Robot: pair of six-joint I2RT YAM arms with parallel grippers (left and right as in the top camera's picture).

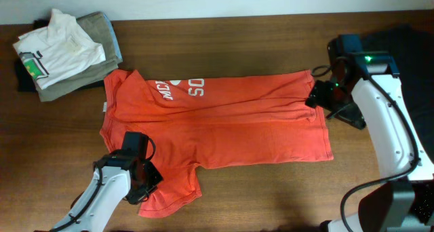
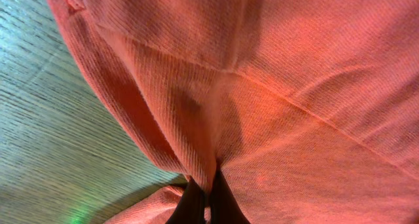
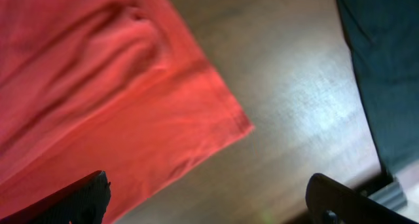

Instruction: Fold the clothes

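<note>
Near the near-left corner of a brown wooden bench (image 1: 271, 198), the left gripper (image 1: 139, 172) is pinched closed on a fold of an orange-red T-shirt (image 1: 230, 123). Its dark fingertips (image 2: 196, 201) meet with the ribbed cloth gathered between them, beside the near sleeve (image 1: 169, 188). The T-shirt lies spread across the middle of the bench, its long axis running left to right, parallel to the near edge. The neck end points toward the left edge and the hem (image 1: 324, 123) toward the right edge. White lettering (image 1: 182, 88) shows on the upper face along the T-shirt's far side, upright as seen from the near edge. Toward the far-right corner, the right gripper (image 1: 317, 95) hangs above the near corner of the hem with its jaws spread wide. The wrist view shows its fingers (image 3: 85, 194) well apart, with the hem corner and bare wood between them. A dark cloth (image 1: 407, 42) covers the far-right corner. In the far-left corner a white shirt (image 1: 61, 45) with a green mark sits on a khaki-grey folded garment (image 1: 68, 86), just beside the T-shirt's far sleeve. A pale wall (image 1: 203, 1) runs behind the far edge.
</note>
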